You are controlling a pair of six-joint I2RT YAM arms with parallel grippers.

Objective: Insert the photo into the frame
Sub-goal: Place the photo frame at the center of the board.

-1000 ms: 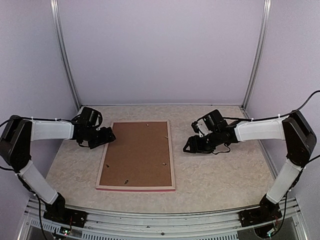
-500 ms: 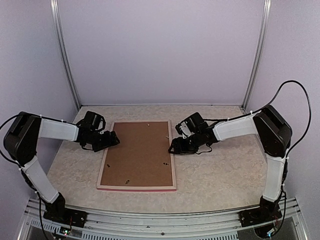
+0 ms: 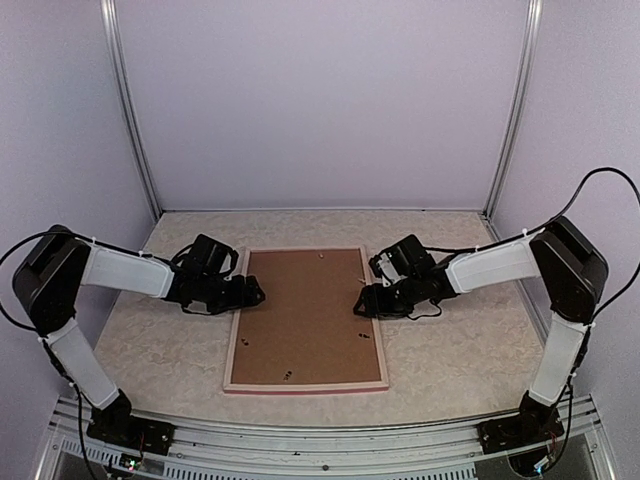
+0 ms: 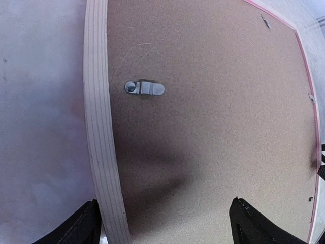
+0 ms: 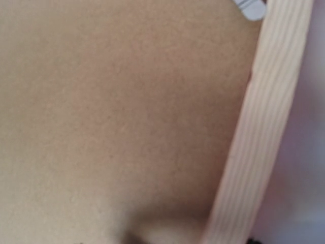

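Evidently the frame, lying back-up on the table, has slid rightward within the last second. The brown backing board is seated in it, and the photo is not visible. The left gripper is wide open, empty, straddling the left rail. The right gripper is over the right rail, partly open. Judged: repositioning, not insertion.

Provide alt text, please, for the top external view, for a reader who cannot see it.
A thin picture frame lies back-up on a table, with a brown backing board set inside it. The left gripper is at the frame's left rail and the right gripper at its right rail, facing each other.
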